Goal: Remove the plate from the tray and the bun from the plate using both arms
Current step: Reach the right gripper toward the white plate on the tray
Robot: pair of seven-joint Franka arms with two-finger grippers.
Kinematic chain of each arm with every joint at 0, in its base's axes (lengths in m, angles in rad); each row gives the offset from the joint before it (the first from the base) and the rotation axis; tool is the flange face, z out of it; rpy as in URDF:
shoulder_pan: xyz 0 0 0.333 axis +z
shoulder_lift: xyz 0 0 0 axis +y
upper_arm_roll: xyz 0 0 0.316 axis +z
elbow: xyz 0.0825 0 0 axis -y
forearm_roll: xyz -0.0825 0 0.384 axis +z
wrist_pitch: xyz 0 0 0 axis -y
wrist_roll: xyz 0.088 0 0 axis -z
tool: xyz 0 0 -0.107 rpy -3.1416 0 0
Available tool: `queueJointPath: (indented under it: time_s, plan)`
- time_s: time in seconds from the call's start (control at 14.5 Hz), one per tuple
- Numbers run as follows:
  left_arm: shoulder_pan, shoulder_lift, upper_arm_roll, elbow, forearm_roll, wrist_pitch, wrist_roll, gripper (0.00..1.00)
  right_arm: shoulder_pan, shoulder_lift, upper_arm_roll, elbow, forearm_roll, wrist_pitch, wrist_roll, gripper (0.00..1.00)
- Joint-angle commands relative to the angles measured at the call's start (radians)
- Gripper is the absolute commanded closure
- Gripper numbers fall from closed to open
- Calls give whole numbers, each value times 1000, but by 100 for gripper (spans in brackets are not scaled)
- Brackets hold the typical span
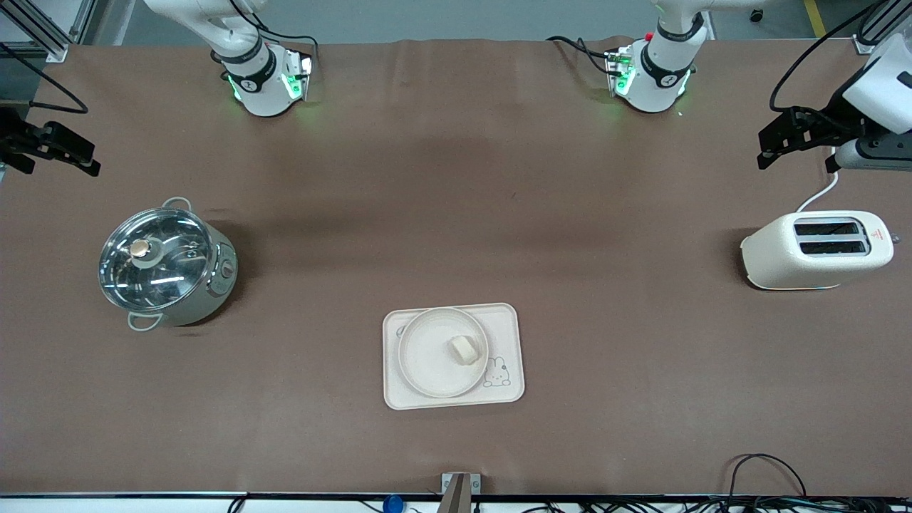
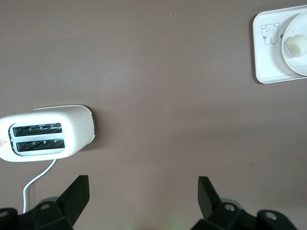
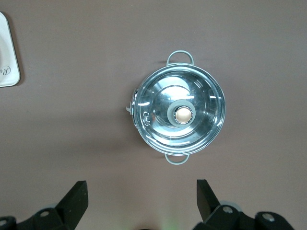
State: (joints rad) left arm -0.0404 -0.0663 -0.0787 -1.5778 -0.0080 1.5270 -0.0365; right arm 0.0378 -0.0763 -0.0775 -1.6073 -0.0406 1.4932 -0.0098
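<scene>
The round cream plate [image 1: 427, 365] lies on a rectangular cream tray [image 1: 510, 335] near the front camera, at mid-table. The small pale bun [image 1: 463, 349] sits on the plate. My left gripper [image 1: 771, 139] hangs open and empty over the table's left-arm end, beside the toaster. Its wrist view shows the open gripper [image 2: 142, 181] over bare table, with plate [image 2: 299, 63], bun [image 2: 294, 45] and tray [image 2: 264, 60] at one corner. My right gripper [image 1: 85, 155] hangs open and empty over the right-arm end; it [image 3: 141, 184] is over bare table beside the pot.
A steel pot with a glass lid [image 1: 167, 267] [image 3: 177, 115] stands toward the right arm's end. A cream toaster [image 1: 816, 249] [image 2: 48, 134] with a white cord stands toward the left arm's end. The tray has a rabbit drawing [image 1: 497, 372]. Cables lie along the table's near edge.
</scene>
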Motion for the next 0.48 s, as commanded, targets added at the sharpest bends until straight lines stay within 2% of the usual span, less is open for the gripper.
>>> queueJointPath:
  time_s: [0.0,0.14,0.28,0.42]
  plan:
    - [7,33,-4,41,19,-18,15,0,57,-27,21,-31,11,13,55,0]
    - [5,34,-4,41,19,-18,15,0,156,5,24,-31,18,36,155,0]
    - [5,39,-3,41,19,-18,17,0,238,80,24,-31,34,137,268,0]
    - [5,39,-3,41,19,-18,15,0,296,165,24,-29,103,263,379,0]
